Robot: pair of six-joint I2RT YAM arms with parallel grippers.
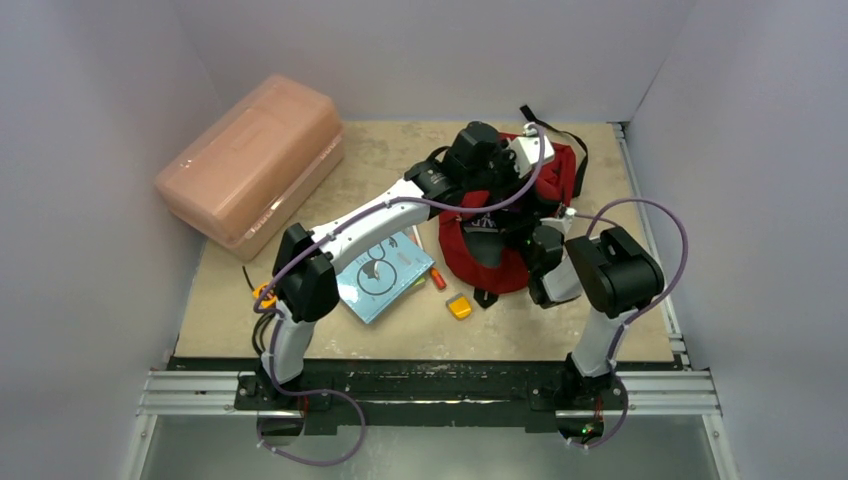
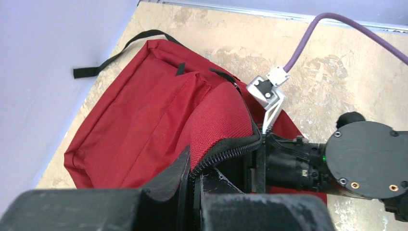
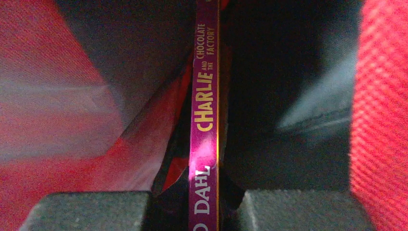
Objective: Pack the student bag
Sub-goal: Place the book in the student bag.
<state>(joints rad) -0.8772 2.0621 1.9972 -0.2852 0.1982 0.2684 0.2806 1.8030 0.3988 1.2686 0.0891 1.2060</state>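
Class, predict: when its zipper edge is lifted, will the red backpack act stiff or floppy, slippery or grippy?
Probably floppy: the red backpack folds and bulges where the left gripper pinches its zipper edge. Its woven fabric likely grips well. Lying flat on the table, it should drag, not roll.

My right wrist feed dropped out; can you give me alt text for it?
A purple book, spine reading Charlie and the Chocolate Factory, is pinched between the dark fingers of the right gripper, with the red bag's fabric and dark interior around it.

The tan counter [image 1: 400, 335] is carrying the student bag [image 1: 465, 260], a pink box [image 1: 250, 170], a blue booklet [image 1: 385, 275] and an orange block [image 1: 459, 307].
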